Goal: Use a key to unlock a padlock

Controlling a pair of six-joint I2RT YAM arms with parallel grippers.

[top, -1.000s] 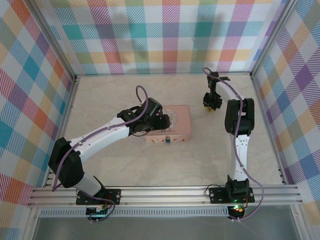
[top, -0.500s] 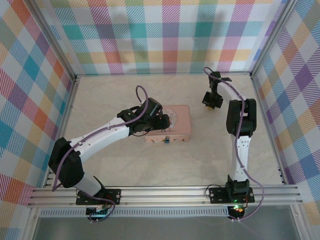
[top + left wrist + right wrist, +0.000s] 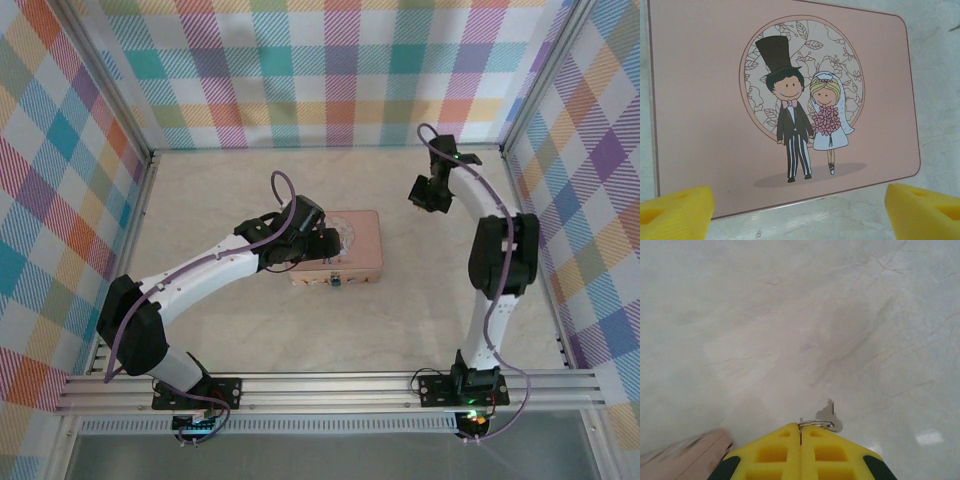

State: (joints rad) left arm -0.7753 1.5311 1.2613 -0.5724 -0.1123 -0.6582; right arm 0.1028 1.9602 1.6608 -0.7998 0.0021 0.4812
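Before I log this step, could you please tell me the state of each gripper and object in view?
left gripper: open, above the pink tin.
right gripper: shut on the key.
pink tin: lid shut, lying flat.
key: held at the right gripper's tips.
padlock: at the tin's front edge; locked or not, too small to tell.

The top camera looked down from behind the bases over the whole table [image 3: 250, 330]; both wrist cameras faced down close, the left sharing the pink tin [image 3: 705, 100] with it.
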